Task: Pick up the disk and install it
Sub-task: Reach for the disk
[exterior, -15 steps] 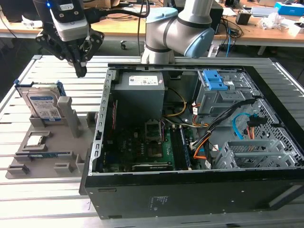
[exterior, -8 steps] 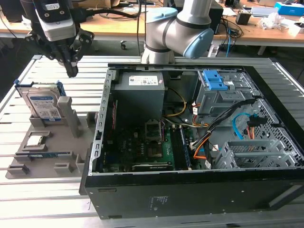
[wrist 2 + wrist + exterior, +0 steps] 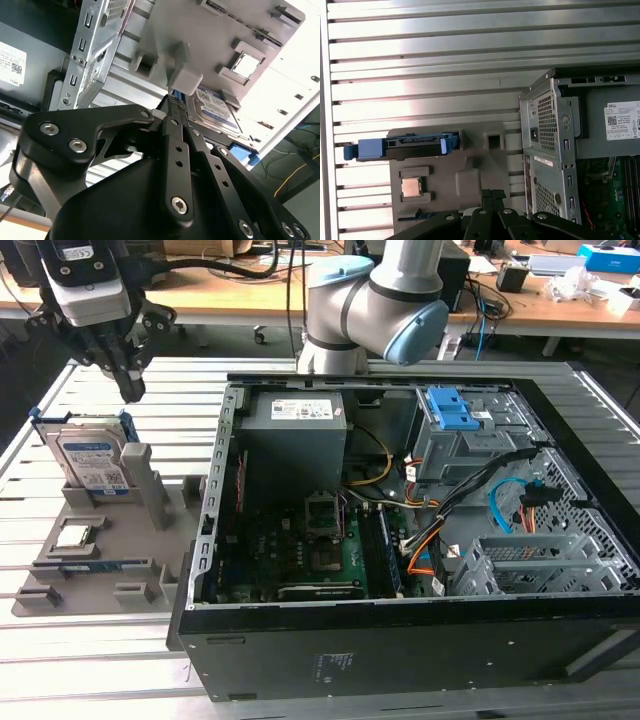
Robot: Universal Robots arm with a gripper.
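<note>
The disk (image 3: 90, 455) is a silver hard drive with a white-and-blue label in a blue frame. It stands on edge in a slot at the back of the grey holder tray (image 3: 100, 550), at the exterior view's left. My gripper (image 3: 130, 390) hangs just above the disk's upper right corner, fingers together and holding nothing. In the second wrist view the fingertips (image 3: 176, 105) point toward the disk (image 3: 216, 107). The first wrist view looks down on the disk's blue-framed top edge (image 3: 410, 146), apart from the gripper (image 3: 492, 192).
An open computer case (image 3: 400, 650) lies to the exterior view's right of the tray, with a grey power-supply box (image 3: 295, 435) and blue caddies (image 3: 450, 410) in its drive bay. A grey post (image 3: 150, 480) and a processor chip (image 3: 75, 536) sit on the tray. The arm's base (image 3: 370, 300) stands behind the case.
</note>
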